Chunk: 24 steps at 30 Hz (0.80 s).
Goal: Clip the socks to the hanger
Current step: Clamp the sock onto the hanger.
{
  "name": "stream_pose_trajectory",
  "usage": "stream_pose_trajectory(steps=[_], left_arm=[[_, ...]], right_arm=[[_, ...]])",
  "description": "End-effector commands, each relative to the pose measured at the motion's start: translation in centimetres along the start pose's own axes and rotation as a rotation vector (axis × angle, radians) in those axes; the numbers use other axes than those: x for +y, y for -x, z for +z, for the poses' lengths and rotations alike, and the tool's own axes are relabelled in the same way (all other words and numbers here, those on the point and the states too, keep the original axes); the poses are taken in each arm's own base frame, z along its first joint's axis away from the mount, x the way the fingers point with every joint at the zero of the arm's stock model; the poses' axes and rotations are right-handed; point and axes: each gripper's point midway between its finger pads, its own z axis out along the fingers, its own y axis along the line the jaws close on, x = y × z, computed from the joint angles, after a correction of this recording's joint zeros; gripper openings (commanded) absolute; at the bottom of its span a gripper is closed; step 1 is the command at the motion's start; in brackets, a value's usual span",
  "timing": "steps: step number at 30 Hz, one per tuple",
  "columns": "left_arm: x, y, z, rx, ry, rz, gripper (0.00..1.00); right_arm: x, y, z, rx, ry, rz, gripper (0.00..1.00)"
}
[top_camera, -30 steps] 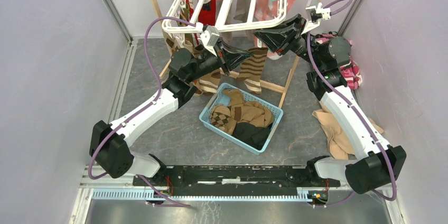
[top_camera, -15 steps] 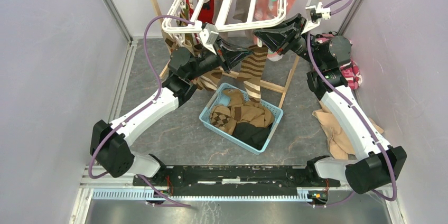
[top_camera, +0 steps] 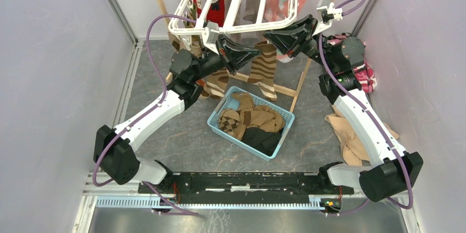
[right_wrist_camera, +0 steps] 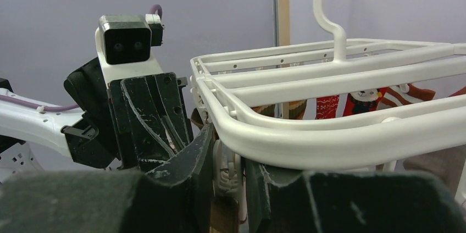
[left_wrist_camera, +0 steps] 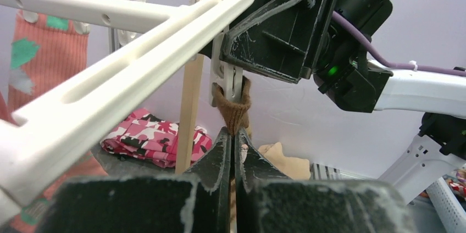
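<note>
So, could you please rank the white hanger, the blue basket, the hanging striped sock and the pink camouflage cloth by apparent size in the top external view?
1. white hanger
2. blue basket
3. striped sock
Unranked: pink camouflage cloth, largely hidden behind the right arm, so its size is unsure.

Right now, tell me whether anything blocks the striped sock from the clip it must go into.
Nothing visible does. The striped sock has its cuff in the clip on the hanger rim; the right gripper pinches that clip, and the left gripper grips the sock just below.
</note>
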Motion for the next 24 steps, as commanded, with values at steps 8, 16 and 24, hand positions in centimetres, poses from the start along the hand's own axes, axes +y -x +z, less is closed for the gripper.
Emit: stream_pose_trajectory(steps=[8, 16, 24], left_arm=[[-1.5, 2.9, 0.0, -0.074, -0.075, -0.007, 0.02], [-0.3, 1.5, -0.1, -0.037, -0.045, -0.011, 0.02], [0.8, 0.4, -0.1, -0.010, -0.022, -0.022, 0.02]], right_arm=[[1.3, 2.3, 0.3, -0.040, 0.032, -0.048, 0.11], [1.7, 2.6, 0.2, -0.050, 0.042, -0.047, 0.38], [2.0, 3.0, 0.0, -0.058, 0.041, -0.058, 0.59]])
